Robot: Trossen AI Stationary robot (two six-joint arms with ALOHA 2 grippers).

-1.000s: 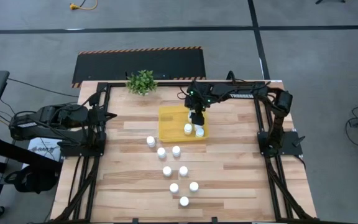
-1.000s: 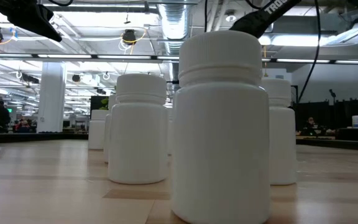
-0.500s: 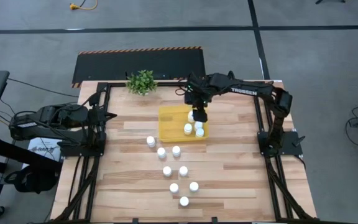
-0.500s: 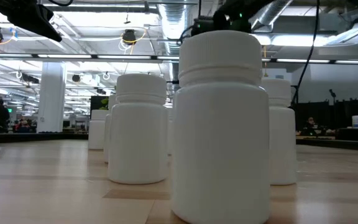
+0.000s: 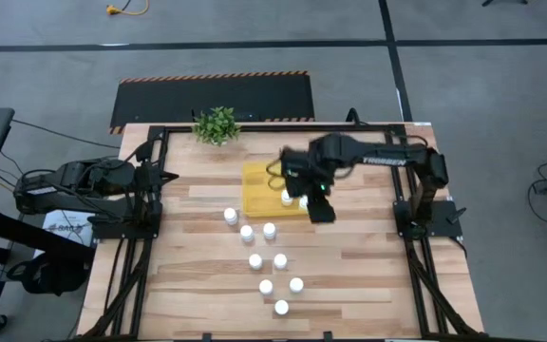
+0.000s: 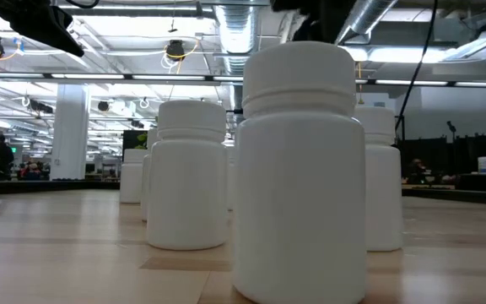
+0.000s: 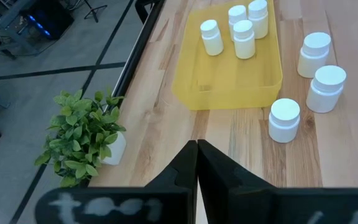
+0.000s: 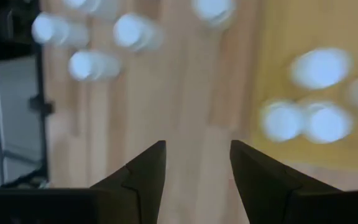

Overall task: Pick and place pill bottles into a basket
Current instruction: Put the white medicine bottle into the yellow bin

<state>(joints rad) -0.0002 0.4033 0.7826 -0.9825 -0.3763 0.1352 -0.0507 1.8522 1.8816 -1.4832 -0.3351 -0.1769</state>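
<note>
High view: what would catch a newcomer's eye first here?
The yellow tray at the table's far middle, holding white bottles, with the right gripper open and empty beside its near right corner. Loose bottles trail toward the near edge; a small plant sits at the back.

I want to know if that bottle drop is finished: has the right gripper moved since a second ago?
Yes. In the high view the right gripper has swung from above the yellow tray to beyond its near right corner, empty and open.

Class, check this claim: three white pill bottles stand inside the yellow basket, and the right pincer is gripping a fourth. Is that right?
No. Four pill bottles stand in the yellow basket, and the right pincer is open and holds nothing, as the right wrist view shows.
</note>
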